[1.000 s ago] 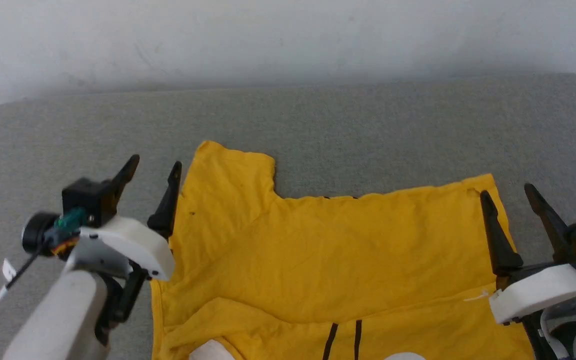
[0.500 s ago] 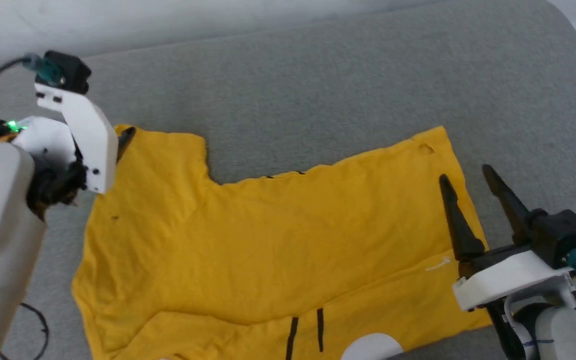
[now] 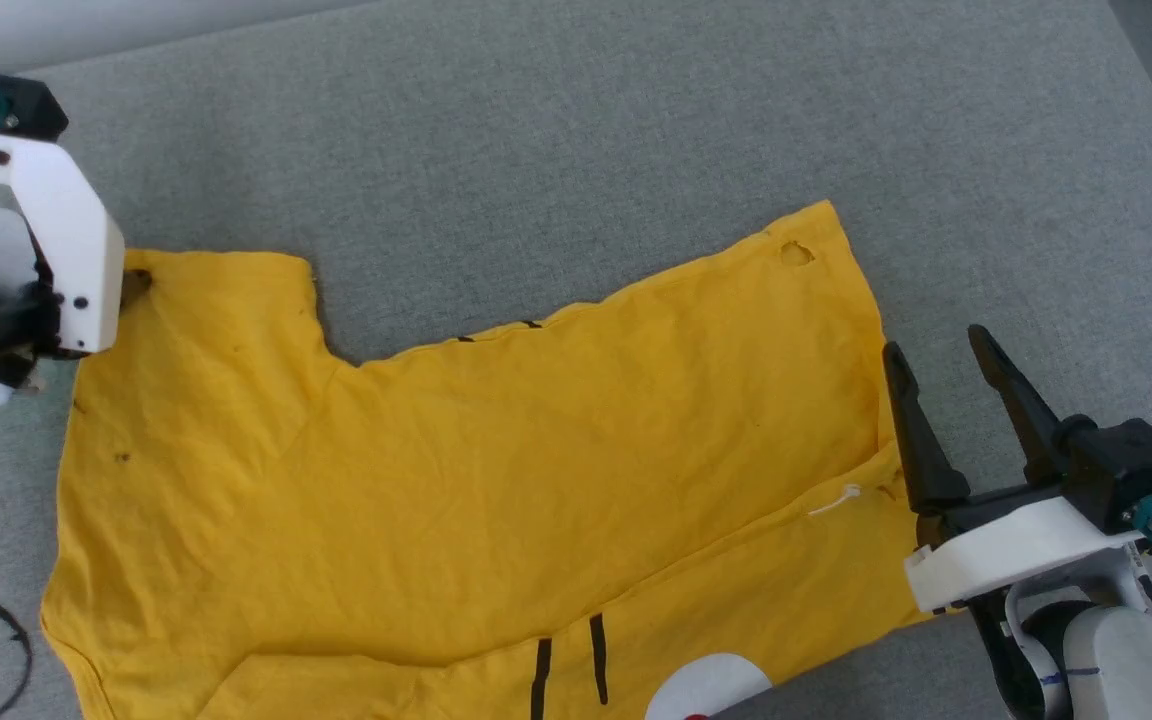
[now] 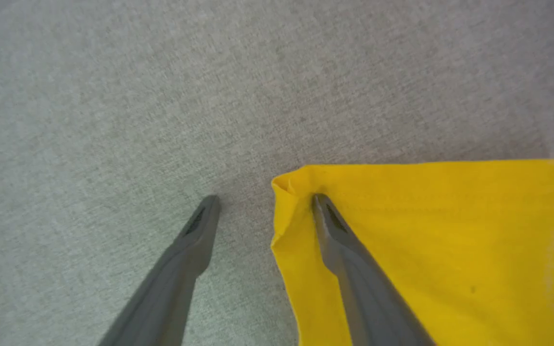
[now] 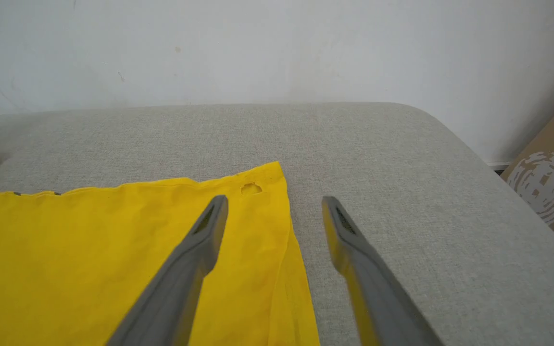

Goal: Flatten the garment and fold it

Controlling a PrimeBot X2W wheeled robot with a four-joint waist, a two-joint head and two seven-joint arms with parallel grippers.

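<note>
Two claws: both stand wide open, and neither one holds any cloth.
Garment (image 3: 496, 470): bright yellow, spread over the middle of the grey cushion (image 3: 536, 150); its near part runs off the bottom of the head view.
Done so far: it looks mostly flat (just a few soft wrinkles), with one sleeve (image 3: 206, 310) laid out toward the cushion's left edge.
Not flat yet: a flap (image 3: 776, 590) lies folded over the near part, by the black stripes (image 3: 568, 668) and the white patch (image 3: 711, 685).
Left to do: I think a little more smoothing, then all the neat folding.
Left claw (image 4: 265, 198): it points down at the sleeve's far corner. One finger sits on the yellow cloth, the other on bare cushion just beside it. The corner is bunched up a bit.
Right claw (image 3: 934, 342): it hovers above the garment's right edge, pointing toward the cushion's far edge. One finger is over the cloth and one over bare cushion.
</note>
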